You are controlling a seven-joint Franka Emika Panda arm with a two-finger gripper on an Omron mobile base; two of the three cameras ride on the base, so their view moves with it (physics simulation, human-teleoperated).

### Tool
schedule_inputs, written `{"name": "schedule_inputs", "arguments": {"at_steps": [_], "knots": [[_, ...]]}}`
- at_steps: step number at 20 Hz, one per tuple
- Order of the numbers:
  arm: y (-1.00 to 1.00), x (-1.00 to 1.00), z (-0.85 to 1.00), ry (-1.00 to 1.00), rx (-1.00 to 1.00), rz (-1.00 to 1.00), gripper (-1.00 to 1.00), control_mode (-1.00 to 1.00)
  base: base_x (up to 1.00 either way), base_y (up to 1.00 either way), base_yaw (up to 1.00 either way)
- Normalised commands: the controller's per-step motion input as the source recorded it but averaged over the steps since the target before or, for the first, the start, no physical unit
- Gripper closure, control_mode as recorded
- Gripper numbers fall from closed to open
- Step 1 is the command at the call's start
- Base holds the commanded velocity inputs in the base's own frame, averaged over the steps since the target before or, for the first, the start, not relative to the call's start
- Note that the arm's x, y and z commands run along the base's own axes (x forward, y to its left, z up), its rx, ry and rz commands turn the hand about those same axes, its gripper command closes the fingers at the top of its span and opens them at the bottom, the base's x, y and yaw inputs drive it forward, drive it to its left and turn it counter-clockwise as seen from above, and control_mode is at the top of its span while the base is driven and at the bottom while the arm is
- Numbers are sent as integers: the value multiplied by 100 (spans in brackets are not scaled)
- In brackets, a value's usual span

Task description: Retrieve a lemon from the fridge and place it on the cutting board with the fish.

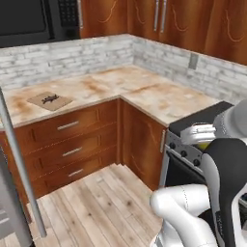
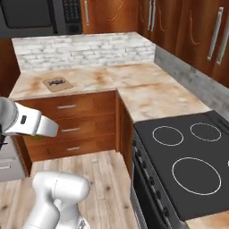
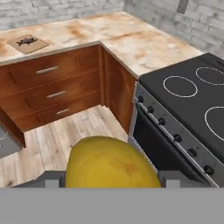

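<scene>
Pincer gripped the roundish golden-yellow lemon, held over the plank floor beside the black glass-top stove. Open floor ran to the corner cabinets. Thin light-brown cutting board with the slim dark fish sat far off on the marbled tabletop, near its front edge. Right base view showed all three burner rings. No legible writing.
</scene>
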Motion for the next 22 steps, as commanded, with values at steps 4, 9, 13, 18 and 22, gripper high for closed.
{"name": "schedule_inputs", "arguments": {"at_steps": [4,9,13,18,22], "knots": [[0,0,0,0,0,0,100,100,58,-28,56],[0,0,0,0,0,0,100,100,68,-26,50],[0,0,0,0,0,0,100,100,93,-1,30],[0,0,0,0,0,0,100,100,98,-15,24],[0,0,0,0,0,0,100,100,93,-22,25]]}}
